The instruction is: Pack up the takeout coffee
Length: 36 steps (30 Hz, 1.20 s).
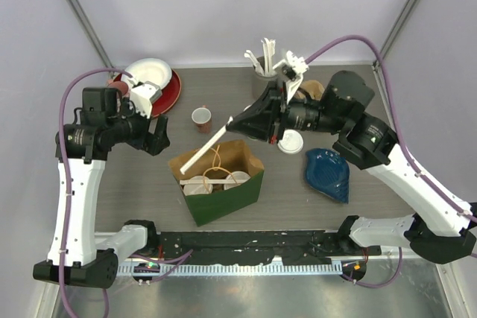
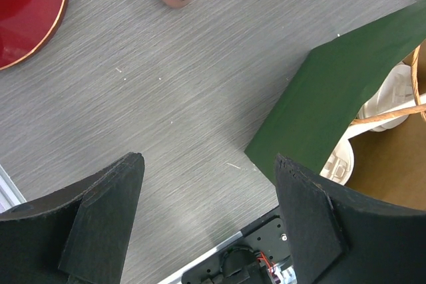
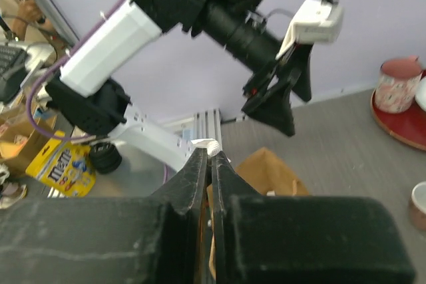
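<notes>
**Two lidded cups bagged, a loose lid outside**

At the green paper bag's (image 1: 227,199) 9 o'clock the left gripper (image 1: 158,139) hovers over the table (image 1: 134,199), fingers spread wide and holding nothing. Inside the bag two white-lidded cups (image 1: 198,185) sit side by side, so packing looks mostly done. The right gripper (image 1: 246,121), reaching in from 2 o'clock, is pinched tight on a long white stick (image 1: 209,147), likely a stirrer, whose far end slants over the bag's mouth. A loose white lid lies at the bag's 2 o'clock, just beside that gripper, not yet packed.
</notes>
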Tool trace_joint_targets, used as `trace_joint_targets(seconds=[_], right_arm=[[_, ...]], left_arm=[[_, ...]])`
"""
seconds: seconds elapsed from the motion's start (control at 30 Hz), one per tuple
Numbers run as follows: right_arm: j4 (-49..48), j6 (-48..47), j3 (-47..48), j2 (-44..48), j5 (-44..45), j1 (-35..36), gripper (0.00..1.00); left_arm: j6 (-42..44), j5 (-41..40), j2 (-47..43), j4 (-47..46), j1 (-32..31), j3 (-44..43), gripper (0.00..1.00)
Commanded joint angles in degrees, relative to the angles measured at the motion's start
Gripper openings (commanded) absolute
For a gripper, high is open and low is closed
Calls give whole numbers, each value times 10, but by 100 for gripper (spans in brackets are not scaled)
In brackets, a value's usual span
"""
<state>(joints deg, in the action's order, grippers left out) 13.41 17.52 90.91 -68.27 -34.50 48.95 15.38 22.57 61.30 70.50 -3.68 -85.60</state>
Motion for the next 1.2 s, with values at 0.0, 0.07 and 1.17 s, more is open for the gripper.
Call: trace_joint_targets(seconds=[0.0, 0.07, 1.17], right_arm=[[71, -50, -15, 8, 44, 32, 1], [67, -53, -36, 16, 50, 33, 1], [-56, -81, -251, 56, 68, 42, 42]], left_arm=[[-5, 13, -11, -22, 7, 3, 83], [-6, 16, -9, -22, 7, 2, 83], [6, 42, 5, -19, 10, 4, 83]])
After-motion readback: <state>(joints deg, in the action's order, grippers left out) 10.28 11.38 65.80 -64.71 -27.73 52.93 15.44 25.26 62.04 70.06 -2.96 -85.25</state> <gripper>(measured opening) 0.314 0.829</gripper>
